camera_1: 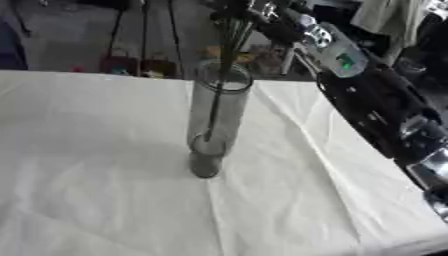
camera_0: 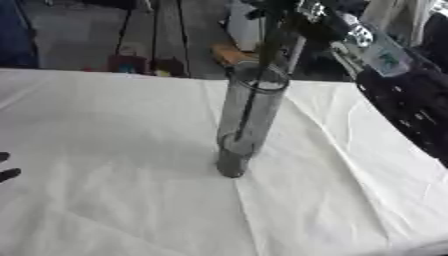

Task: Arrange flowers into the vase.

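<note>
the tall clear vase (camera_0: 248,117) stands upright in the middle of the frame on the white cloth (camera_0: 114,165) that covers the table, its dark base lower and its open rim up toward the top centre. inside it, dark flower stems (camera_0: 255,95) run down through the glass, lower ends near the bottom of the tube, the rest rising out past the rim toward the top edge. up there, top centre, the right hand (camera_1: 262,15) is at the stems, right above the vase mouth; it's dark against a dark background and i cannot tell whether the fingers are closed on the stems or just beside them. the right arm (camera_1: 367,100) sweeps down from that spot along the right side of the frame, black with silver joints, a small green mark on it in the upper right. over at the left edge, about two thirds down, two dark fingertips of the left hand (camera_0: 7,166) peek in over the cloth, lying straight, touching nothing, well apart from the vase. creases run across the cloth from the vase base toward the lower right.
</note>
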